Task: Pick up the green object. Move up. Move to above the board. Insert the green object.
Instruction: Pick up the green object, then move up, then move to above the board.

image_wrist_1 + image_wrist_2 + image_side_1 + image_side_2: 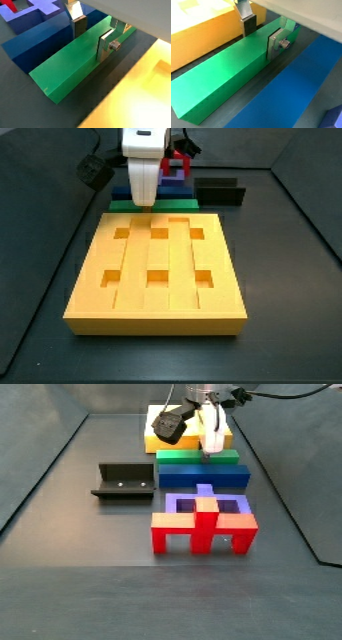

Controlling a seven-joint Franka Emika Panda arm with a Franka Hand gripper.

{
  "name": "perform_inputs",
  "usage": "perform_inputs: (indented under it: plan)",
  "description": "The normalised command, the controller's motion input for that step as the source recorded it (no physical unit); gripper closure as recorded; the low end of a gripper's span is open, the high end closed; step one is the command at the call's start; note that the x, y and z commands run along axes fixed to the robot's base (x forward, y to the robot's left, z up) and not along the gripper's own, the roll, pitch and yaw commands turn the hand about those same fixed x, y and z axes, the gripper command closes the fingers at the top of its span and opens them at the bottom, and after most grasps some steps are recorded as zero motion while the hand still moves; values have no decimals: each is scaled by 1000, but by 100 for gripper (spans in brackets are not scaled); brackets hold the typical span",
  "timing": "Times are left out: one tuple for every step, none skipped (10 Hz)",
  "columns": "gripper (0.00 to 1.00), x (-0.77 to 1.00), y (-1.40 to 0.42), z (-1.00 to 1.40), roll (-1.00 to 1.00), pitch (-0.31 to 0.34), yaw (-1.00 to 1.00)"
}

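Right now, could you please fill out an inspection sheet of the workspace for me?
Surface: dark floor, bare between the pieces.
Job's things: green object lies flat between the board and the blue slab; the board's six square holes hold nothing.
Clutter: red cross-shaped piece with a purple piece against it; fixture stands apart.
Grippers: gripper is down over the green object, one finger on each long side; contact cannot be told.
Cables: black cable runs from the arm's wrist.
Surroundings: dark walls enclose the floor.
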Motion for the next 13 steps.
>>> perform_inputs:
  plan:
    - [100, 0, 0, 0, 0, 0, 0]
    - [100, 0, 0, 0, 0, 0, 0]
    - [100, 0, 0, 0, 0, 0, 0]
    - [100, 0, 0, 0, 0, 0, 0]
    - [100, 0, 0, 0, 0, 0, 0]
    - [100, 0, 0, 0, 0, 0, 0]
    - [100, 0, 0, 0, 0, 0, 0]
    - [100, 0, 0, 0, 0, 0, 0]
    - [100, 0, 0, 833, 0, 0, 0]
    - [100, -65, -64, 800, -11, 27, 26]
    - [100, -103, -60, 562, -50, 26, 40]
    - [100, -59, -13, 280, -89, 2, 21]
    - [100, 0, 0, 1400, 0, 0, 0]
